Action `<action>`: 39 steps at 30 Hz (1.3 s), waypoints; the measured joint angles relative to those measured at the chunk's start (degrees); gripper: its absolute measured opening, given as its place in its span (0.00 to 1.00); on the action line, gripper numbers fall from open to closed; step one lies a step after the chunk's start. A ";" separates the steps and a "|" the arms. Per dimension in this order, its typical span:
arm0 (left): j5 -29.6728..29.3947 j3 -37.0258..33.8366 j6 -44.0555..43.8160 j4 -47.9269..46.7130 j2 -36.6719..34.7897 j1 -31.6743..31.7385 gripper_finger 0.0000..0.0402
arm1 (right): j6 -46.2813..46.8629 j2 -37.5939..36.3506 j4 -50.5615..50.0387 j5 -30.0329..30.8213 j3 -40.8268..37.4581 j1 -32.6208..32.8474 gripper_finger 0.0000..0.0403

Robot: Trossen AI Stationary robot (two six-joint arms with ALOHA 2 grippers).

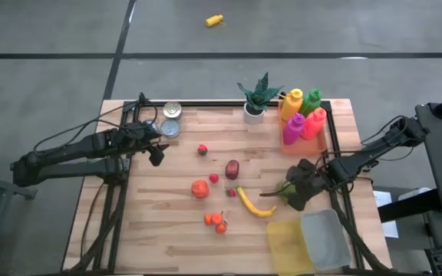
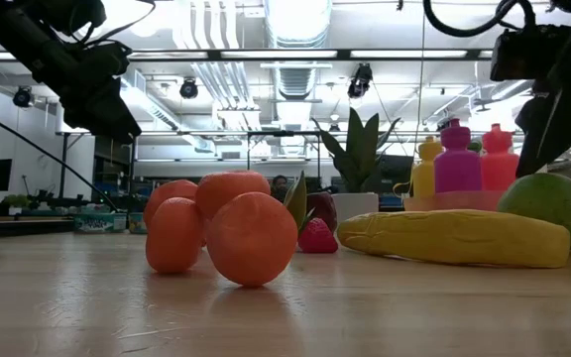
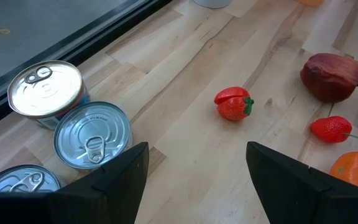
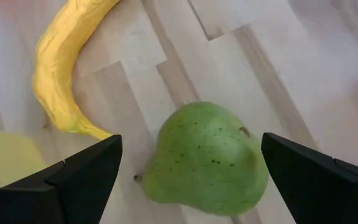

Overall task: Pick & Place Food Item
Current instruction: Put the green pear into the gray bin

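right gripper point(image 4: 191, 168): its two dark fingers are spread as wide as they go. It holds nothing. It hangs right over the pear.
pear point(image 4: 207, 158): green and lying on its side, right between the two open fingers. It is not touched yet.
how the pear may feel: I think it is a toy, so light and hard, not squishy. The skin looks smooth, so it could slip. It is round, so it could roll away if only one finger bumps it.
where to hold it: I would close on the fat middle of the pear, one finger on each side. The thin end near the stem looks too small for a safe hold.
banana point(image 4: 67, 68): just past one finger, next to the pear but not touching it. A finger could knock it on the way down.
clear tub point(image 1: 324, 239): close by the right gripper. A yellow tub stands beside it. The pear may go in the tub, but I am only guessing.
left gripper point(image 3: 194, 177): far away across the table. It is half open, holds nothing and waits above the tin cans point(image 3: 92, 134).
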 joint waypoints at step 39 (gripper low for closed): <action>-0.02 0.00 0.00 0.00 -0.02 0.02 0.69 | -1.67 5.39 12.03 11.79 -8.97 11.37 0.95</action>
